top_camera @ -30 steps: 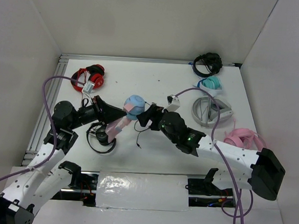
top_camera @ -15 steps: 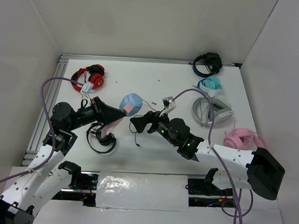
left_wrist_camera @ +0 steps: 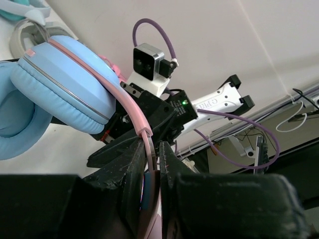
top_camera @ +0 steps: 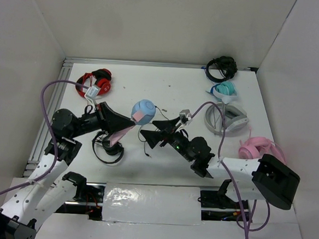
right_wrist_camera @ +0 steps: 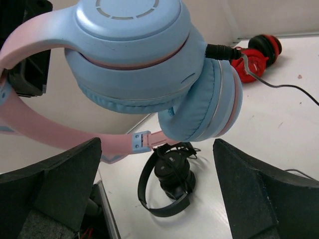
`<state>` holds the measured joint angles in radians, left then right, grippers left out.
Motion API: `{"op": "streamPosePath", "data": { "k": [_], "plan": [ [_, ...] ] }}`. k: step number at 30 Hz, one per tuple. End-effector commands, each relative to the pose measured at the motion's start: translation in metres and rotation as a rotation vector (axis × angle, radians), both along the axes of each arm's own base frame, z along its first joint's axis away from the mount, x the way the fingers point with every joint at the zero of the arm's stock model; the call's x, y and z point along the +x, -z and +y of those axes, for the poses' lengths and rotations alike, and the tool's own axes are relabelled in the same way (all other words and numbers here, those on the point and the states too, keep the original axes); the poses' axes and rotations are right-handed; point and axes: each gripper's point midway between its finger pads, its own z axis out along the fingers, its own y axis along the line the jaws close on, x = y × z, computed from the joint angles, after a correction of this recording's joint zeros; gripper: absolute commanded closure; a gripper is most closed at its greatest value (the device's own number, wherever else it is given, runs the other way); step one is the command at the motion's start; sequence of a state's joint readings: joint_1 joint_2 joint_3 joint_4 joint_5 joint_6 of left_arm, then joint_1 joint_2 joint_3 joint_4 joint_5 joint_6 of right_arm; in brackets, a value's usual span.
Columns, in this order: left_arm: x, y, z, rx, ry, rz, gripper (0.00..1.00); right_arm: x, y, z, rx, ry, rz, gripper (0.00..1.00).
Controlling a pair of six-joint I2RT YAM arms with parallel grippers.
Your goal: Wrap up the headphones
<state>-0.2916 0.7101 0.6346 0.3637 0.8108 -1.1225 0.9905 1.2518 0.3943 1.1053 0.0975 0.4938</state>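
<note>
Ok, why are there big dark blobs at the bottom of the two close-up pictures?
Left wrist view: that's the left gripper, so near the lens it looks dark and soft, pinching the band of the headphones. Right wrist view: the open right gripper, shadowy in both corners. Top view: even light, nothing blurred.

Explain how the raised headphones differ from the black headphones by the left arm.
The headphones have light-blue cups and a pink band; the black headphones are black. The headphones are held by the left gripper, clamped on their band; the black headphones lie on the table. Both have headbands.
</note>
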Motion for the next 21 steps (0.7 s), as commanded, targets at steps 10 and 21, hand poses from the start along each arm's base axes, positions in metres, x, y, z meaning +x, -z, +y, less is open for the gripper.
{"op": "streamPosePath", "data": {
  "k": [10, 21],
  "plan": [
    [-0.041, -0.081, 0.009, -0.103, 0.036, -0.262, 1.0, 0.011, -0.065, 0.007, 0.146, 0.044, -0.192, 0.0],
    [-0.045, -0.085, 0.006, -0.103, 0.085, -0.236, 1.0, 0.027, -0.093, 0.012, 0.192, 0.08, -0.244, 0.0]
  ]
}}
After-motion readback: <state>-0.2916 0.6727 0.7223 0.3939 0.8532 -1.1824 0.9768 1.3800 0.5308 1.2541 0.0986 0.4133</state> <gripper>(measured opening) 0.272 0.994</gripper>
